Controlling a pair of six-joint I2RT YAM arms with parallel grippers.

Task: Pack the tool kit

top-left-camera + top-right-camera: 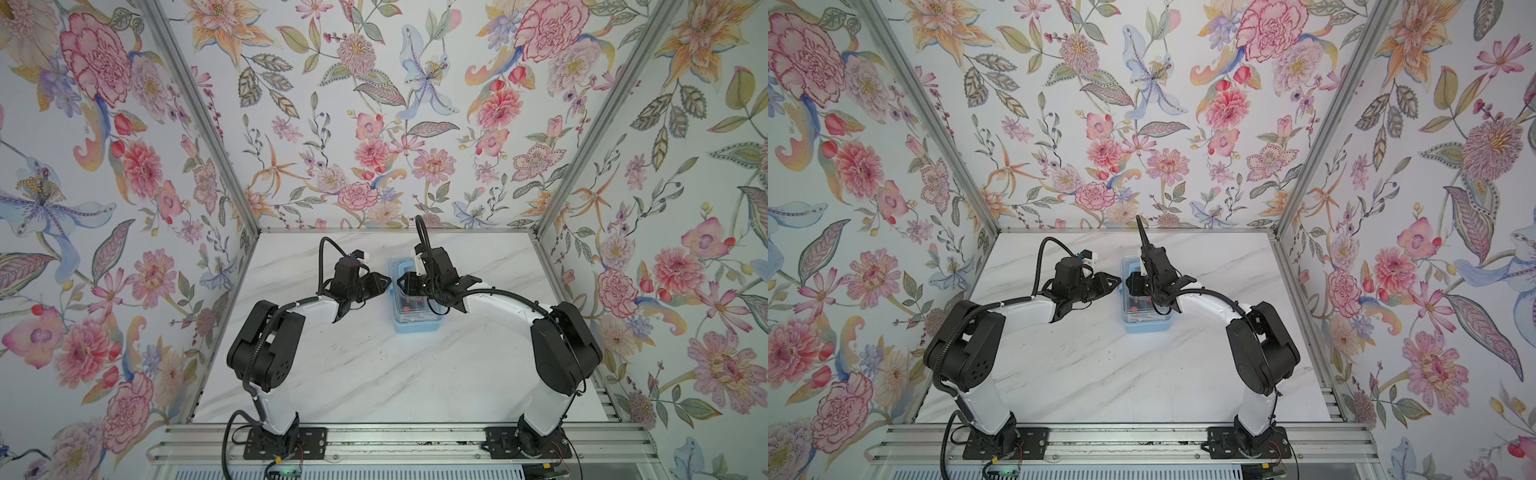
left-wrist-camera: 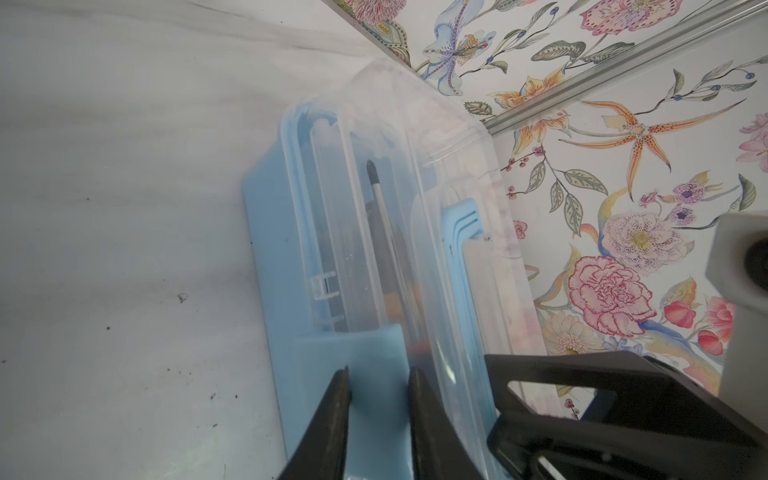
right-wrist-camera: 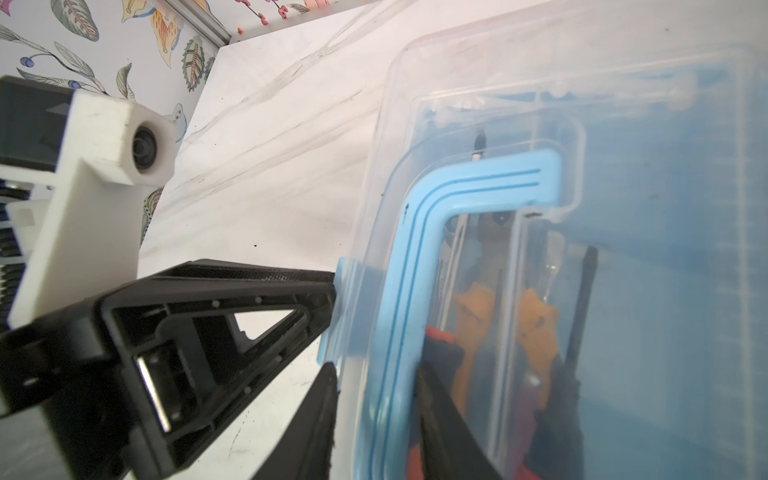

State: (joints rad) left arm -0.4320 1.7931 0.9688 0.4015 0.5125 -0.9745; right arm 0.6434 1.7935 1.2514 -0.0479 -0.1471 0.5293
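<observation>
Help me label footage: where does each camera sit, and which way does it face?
Both top views: overhead in front, looking down and back at the tool case; both arms show.
Left wrist: on left arm, facing along the case; left hand shows.
Right wrist: on right arm, facing the case; right hand and left hand show.
Shared: the case.

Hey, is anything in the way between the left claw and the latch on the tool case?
Nothing visible. The left claw is up against the blue latch on the side of the tool case.
</observation>
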